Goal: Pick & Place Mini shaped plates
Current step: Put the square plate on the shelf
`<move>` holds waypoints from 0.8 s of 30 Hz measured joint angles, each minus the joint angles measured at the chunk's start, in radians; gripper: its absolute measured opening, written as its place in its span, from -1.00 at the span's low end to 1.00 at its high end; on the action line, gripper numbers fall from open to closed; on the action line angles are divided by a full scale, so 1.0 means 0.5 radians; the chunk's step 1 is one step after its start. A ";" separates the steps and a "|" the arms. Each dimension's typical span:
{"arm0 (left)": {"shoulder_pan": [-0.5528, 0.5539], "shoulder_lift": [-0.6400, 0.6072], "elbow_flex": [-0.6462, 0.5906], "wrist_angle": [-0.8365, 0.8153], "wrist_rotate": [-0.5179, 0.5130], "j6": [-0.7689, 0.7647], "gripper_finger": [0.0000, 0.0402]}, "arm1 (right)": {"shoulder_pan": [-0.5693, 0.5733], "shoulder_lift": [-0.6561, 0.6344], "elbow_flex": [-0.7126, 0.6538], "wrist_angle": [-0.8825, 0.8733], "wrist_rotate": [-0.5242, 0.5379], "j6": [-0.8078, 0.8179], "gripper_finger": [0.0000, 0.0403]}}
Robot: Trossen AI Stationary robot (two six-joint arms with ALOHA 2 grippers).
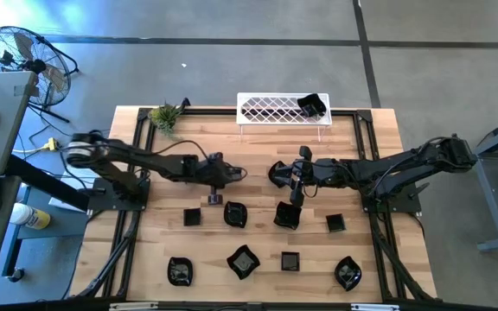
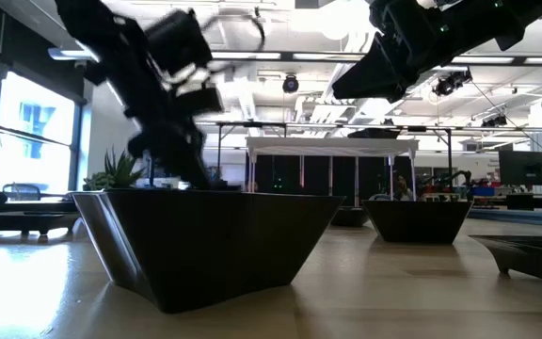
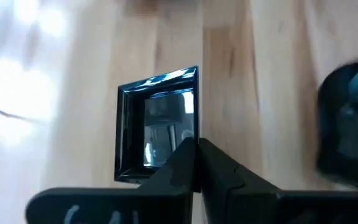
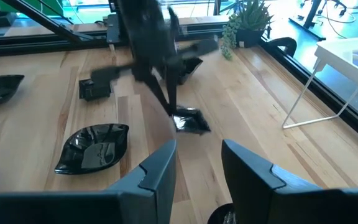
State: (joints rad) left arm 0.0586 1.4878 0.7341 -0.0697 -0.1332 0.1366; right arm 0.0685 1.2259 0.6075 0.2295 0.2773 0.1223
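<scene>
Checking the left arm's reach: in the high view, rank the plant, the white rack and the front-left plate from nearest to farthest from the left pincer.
1. Plant, back left of the left pincer.
2. White rack, back centre.
3. Front-left plate, front edge.
The first two are fairly close.

High view looks straight down on the whole desk (image 1: 258,242); low view sits at desk level, close behind a plate (image 2: 205,240); left wrist view hangs close above a square plate (image 3: 157,124), held in the left pincer, under the left arm in the high view
</scene>
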 joint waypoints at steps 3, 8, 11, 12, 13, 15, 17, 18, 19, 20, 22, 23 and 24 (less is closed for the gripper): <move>0.000 -0.138 0.100 -0.176 -0.059 0.030 -0.94 | 0.000 0.000 0.000 0.000 0.000 0.000 -0.39; 0.048 -0.264 0.418 -0.298 -0.273 0.193 -0.94 | 0.000 -0.001 -0.002 0.020 0.001 -0.001 -0.39; 0.159 -0.258 0.620 -0.410 -0.282 0.344 -0.94 | 0.000 0.000 -0.002 0.038 -0.008 -0.016 -0.39; 0.201 -0.250 0.684 -0.404 -0.278 0.399 -0.94 | 0.000 0.000 -0.002 0.039 -0.008 -0.016 -0.39; 0.250 -0.226 0.743 -0.387 -0.270 0.450 -0.94 | 0.000 -0.001 -0.002 0.038 -0.012 -0.017 -0.39; 0.346 -0.144 0.848 -0.380 -0.247 0.547 -0.94 | 0.000 0.000 -0.002 0.040 -0.015 -0.017 -0.39; 0.442 -0.050 0.924 -0.421 -0.234 0.606 -0.94 | 0.000 -0.001 -0.002 0.041 -0.030 -0.021 -0.39; 0.487 -0.009 0.957 -0.435 -0.220 0.639 -0.94 | 0.000 -0.001 -0.002 0.041 -0.031 -0.021 -0.39; 0.527 0.042 0.999 -0.408 -0.198 0.668 -0.94 | 0.000 -0.001 -0.002 0.042 -0.035 -0.022 -0.39; 0.566 0.091 1.041 -0.365 -0.155 0.677 -0.94 | 0.000 0.000 -0.002 0.043 -0.040 -0.022 -0.39; 0.648 0.164 1.080 -0.400 -0.063 0.678 -0.94 | 0.000 -0.001 -0.002 0.043 -0.042 -0.022 -0.39; 0.679 0.208 1.102 -0.405 -0.036 0.679 -0.94 | 0.000 -0.001 -0.002 0.044 -0.041 -0.022 -0.39; 0.706 0.255 1.121 -0.380 -0.015 0.693 -0.94 | 0.000 -0.001 -0.002 0.044 -0.042 -0.022 -0.39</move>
State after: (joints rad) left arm 0.4118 1.6155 1.2947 -0.2595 -0.1408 0.4831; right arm 0.0685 1.2255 0.6064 0.2512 0.2562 0.1112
